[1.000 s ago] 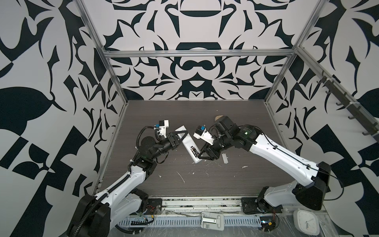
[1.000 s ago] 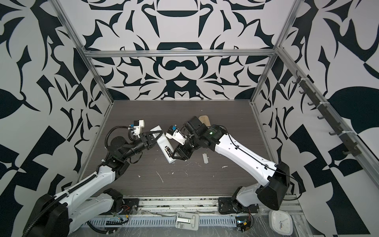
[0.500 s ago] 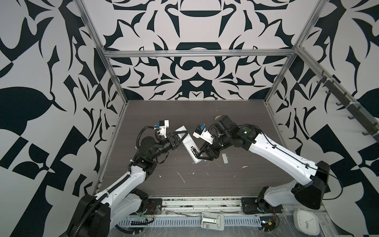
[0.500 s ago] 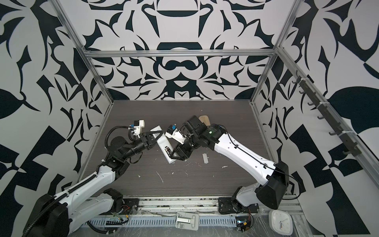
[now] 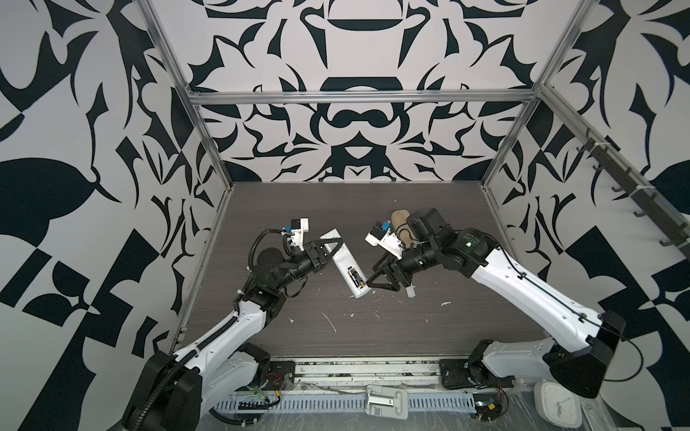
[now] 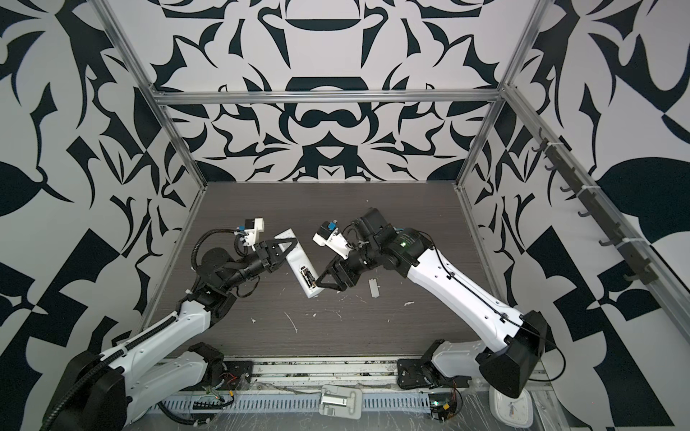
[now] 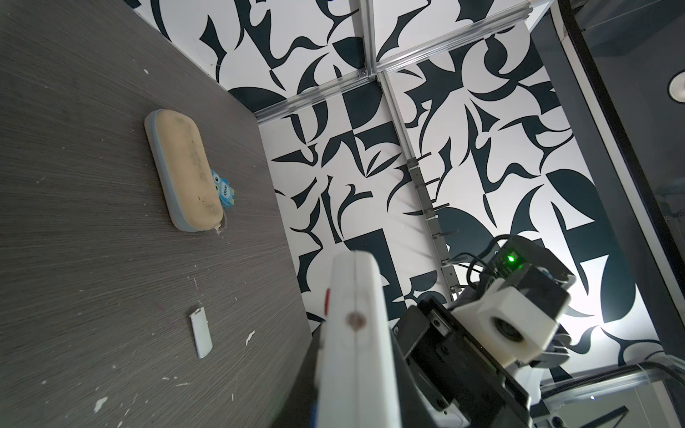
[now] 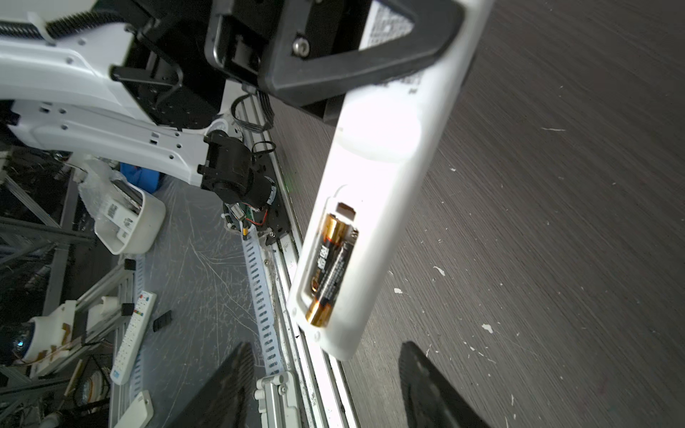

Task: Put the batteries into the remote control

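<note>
1 remote control (image 8: pixel 378 166), 2 batteries (image 8: pixel 331 261), 1 beige case (image 7: pixel 187 170), 1 small white cover (image 7: pixel 200 332)

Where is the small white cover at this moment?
In both top views the cover lies flat on the table, just right of the right gripper.

Both top views look down on the remote control (image 5: pixel 345 263) from far above, sharing the whole table (image 5: pixel 373 336). Wrist cameras sit close: left along its edge, right facing its back.
</note>
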Motion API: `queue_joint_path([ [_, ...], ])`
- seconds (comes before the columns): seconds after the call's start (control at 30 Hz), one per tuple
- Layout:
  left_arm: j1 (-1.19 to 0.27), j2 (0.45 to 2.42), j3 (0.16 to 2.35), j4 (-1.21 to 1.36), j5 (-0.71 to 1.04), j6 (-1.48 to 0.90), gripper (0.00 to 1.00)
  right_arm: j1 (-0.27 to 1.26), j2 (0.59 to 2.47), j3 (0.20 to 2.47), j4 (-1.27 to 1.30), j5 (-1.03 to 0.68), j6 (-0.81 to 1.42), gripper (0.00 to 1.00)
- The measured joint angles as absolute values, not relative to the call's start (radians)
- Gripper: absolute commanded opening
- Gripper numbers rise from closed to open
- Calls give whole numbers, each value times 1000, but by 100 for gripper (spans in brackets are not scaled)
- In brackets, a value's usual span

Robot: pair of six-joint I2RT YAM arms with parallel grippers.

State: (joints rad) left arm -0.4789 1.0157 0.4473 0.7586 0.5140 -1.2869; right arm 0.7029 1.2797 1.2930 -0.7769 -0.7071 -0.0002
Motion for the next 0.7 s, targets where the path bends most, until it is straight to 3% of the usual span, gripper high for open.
queue_joint_path([
  [0.7, -479, 1017, 500, 756, 598, -1304, 0, 661, 1275, 1168, -606, -910, 6, 67],
])
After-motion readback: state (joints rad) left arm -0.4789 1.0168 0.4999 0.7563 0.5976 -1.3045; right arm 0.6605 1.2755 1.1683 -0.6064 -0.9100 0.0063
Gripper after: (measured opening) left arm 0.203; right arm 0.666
